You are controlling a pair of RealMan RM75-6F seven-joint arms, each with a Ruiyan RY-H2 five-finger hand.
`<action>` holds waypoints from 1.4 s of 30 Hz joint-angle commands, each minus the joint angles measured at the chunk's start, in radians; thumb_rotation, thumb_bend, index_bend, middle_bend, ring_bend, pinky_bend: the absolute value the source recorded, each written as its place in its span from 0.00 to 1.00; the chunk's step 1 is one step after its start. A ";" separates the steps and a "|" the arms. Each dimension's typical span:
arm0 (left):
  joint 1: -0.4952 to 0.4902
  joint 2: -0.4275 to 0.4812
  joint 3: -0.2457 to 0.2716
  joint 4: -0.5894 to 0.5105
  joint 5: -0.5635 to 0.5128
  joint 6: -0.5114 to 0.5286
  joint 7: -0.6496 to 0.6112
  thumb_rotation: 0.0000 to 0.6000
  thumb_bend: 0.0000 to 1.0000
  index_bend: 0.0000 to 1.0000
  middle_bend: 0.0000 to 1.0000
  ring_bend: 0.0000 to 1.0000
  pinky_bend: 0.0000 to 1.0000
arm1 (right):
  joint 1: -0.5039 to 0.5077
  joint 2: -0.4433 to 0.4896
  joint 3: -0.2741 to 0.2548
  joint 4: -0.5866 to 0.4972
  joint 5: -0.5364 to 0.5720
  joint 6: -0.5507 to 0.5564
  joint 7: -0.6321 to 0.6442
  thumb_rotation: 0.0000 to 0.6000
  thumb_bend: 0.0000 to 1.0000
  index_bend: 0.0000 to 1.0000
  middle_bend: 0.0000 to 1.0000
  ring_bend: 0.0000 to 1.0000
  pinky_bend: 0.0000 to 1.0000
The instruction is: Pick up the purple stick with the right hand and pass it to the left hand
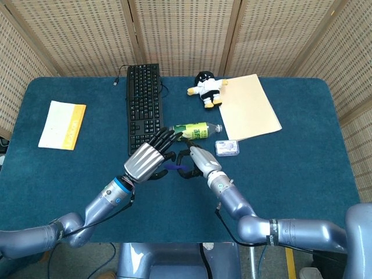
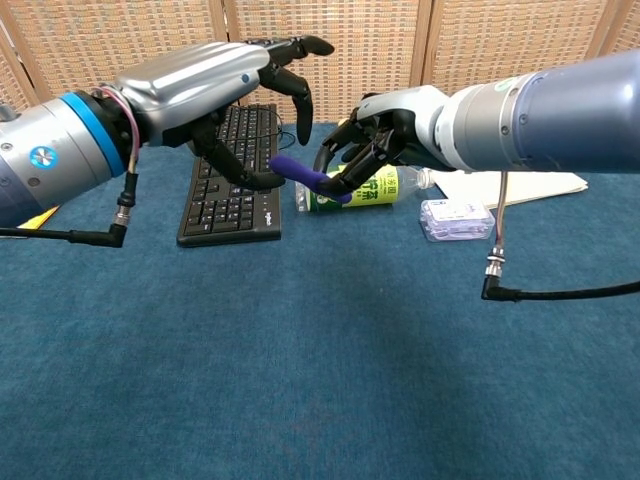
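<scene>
Chest view: your right hand (image 2: pixel 372 150) pinches the purple stick (image 2: pixel 300 176) aloft; your left hand (image 2: pixel 245 100), fingers spread, hasn't closed; the handover remains.

Keyboard (image 1: pixel 143 105), green bottle (image 1: pixel 193 131), plush toy (image 1: pixel 206 88), folder (image 1: pixel 248 106), yellow booklet (image 1: pixel 62 124).

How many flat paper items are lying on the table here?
2. A yellow-and-white booklet lies near the table's left edge, and a cream folder lies at the back right, beside the plush toy. Nothing suggests others hidden beneath the arms.
</scene>
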 commanded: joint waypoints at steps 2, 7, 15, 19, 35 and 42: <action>-0.009 -0.015 0.001 0.008 -0.009 0.002 0.018 1.00 0.29 0.49 0.00 0.00 0.00 | -0.001 0.000 -0.004 0.002 -0.005 -0.003 0.006 1.00 0.68 0.62 0.01 0.00 0.00; -0.017 -0.025 0.002 0.012 -0.023 0.000 0.026 1.00 0.29 0.50 0.00 0.00 0.00 | -0.002 0.002 -0.007 0.004 -0.013 -0.007 0.018 1.00 0.68 0.63 0.01 0.00 0.00; -0.032 -0.043 0.005 0.019 -0.047 -0.010 0.038 1.00 0.31 0.51 0.00 0.00 0.00 | -0.001 0.006 -0.014 0.002 -0.021 -0.008 0.028 1.00 0.69 0.63 0.01 0.00 0.00; -0.034 -0.044 0.007 0.021 -0.050 -0.007 0.038 1.00 0.31 0.51 0.00 0.00 0.00 | -0.002 0.008 -0.016 0.001 -0.023 -0.009 0.033 1.00 0.69 0.63 0.01 0.00 0.00; -0.043 -0.047 0.011 0.031 -0.080 -0.006 0.059 1.00 0.33 0.53 0.00 0.00 0.00 | 0.001 0.009 -0.026 0.000 -0.034 -0.014 0.047 1.00 0.69 0.63 0.01 0.00 0.00; -0.048 -0.052 0.013 0.034 -0.087 -0.006 0.057 1.00 0.35 0.54 0.00 0.00 0.00 | 0.003 0.009 -0.031 -0.001 -0.038 -0.016 0.051 1.00 0.70 0.63 0.01 0.00 0.00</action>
